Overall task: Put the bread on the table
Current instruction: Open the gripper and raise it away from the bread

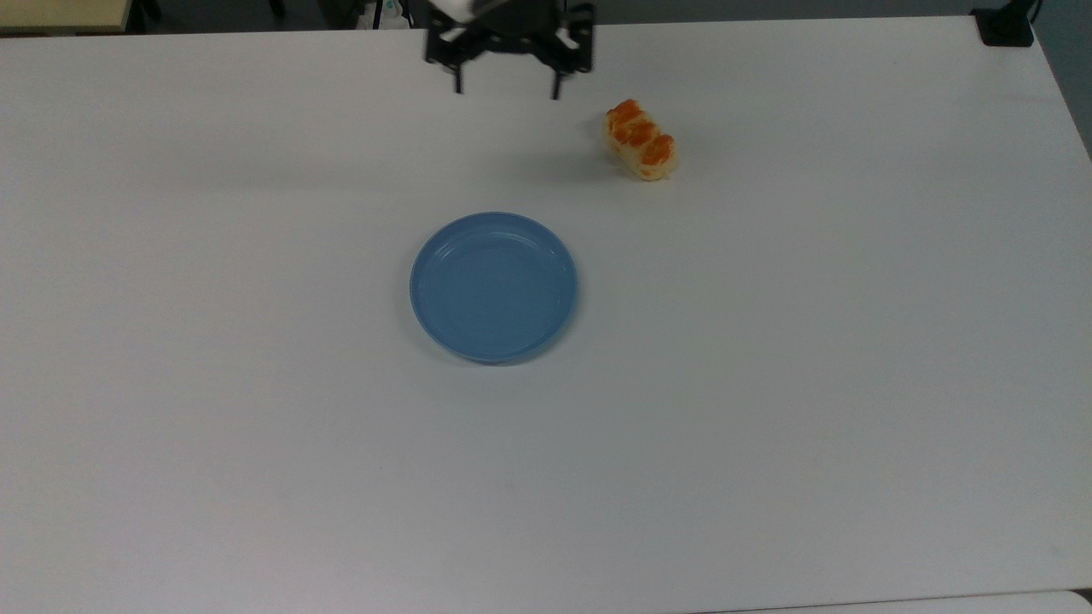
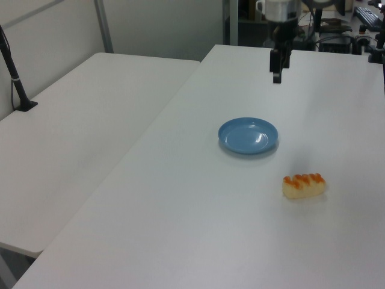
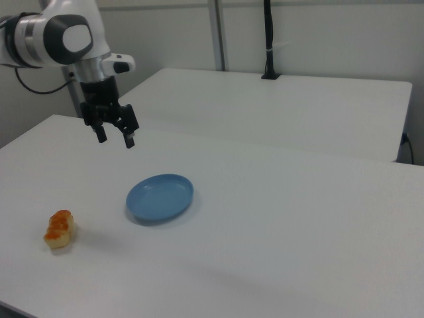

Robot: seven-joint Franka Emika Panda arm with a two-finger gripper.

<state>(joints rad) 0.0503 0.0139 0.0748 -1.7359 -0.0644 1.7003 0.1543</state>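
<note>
Now, from the top view, the claw hangs near the table's far edge with its two fingers spread wide and nothing between them. The bread lies flat on the table, off to the top view's right of the claw and a little nearer the camera, well apart from it. The plate sits below the claw in the top view, empty.

From the left view, the claw hovers high above the table, fingers pointing down. The plate lies nearer the camera than the claw, and the bread nearer still, to the left view's right.

From the right view, the claw is open above the table. The bread rests below it, to the right view's left; the plate lies below, to the right view's right.
</note>
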